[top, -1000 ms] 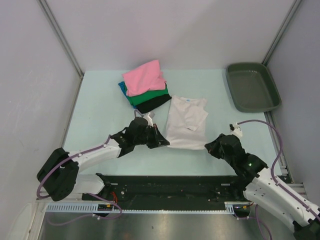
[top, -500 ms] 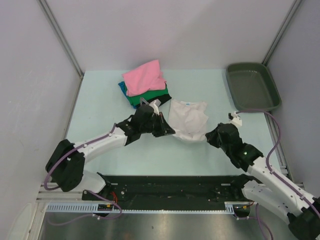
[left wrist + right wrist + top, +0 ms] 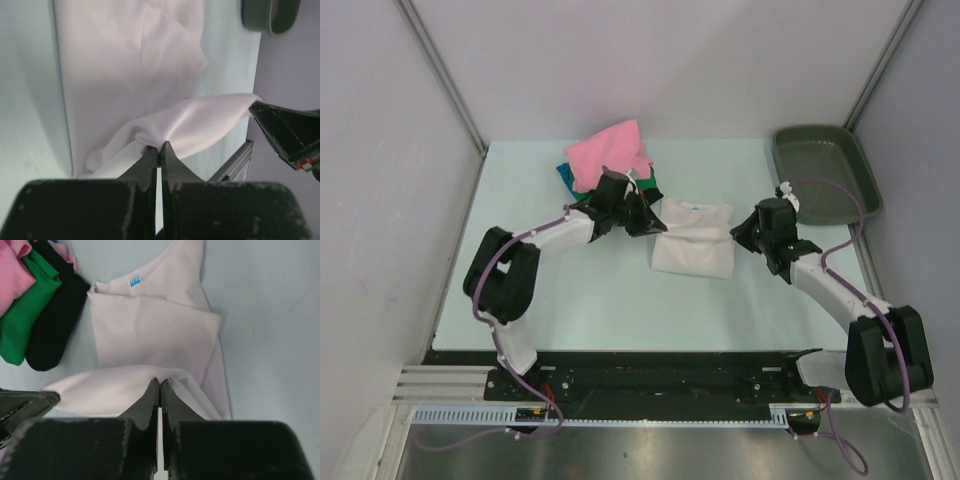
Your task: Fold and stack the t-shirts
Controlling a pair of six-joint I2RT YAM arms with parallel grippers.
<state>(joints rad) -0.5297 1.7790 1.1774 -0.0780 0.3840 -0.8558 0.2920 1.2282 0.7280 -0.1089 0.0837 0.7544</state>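
Note:
The white t-shirt [image 3: 693, 247] lies mid-table, its near hem lifted and doubled back over its upper half. My left gripper [image 3: 655, 224] is shut on the hem's left corner, and the left wrist view shows cloth [image 3: 125, 75] pinched at the tips of that gripper [image 3: 160, 145]. My right gripper [image 3: 741, 232] is shut on the right corner, with the fold [image 3: 115, 385] held at its tips [image 3: 160, 381] short of the collar label. The pink t-shirt [image 3: 610, 153] tops a pile of green [image 3: 25, 315], black [image 3: 55, 327] and teal ones at the back left.
A dark grey-green tray [image 3: 825, 172] sits at the back right corner, just beyond my right arm. The shirt pile lies near my left wrist. Grey walls close the table on three sides.
Both grippers have moved away from the near edge toward the back, carrying the white t-shirt's hem up and over its body. The shirt now looks about three quarters as long.

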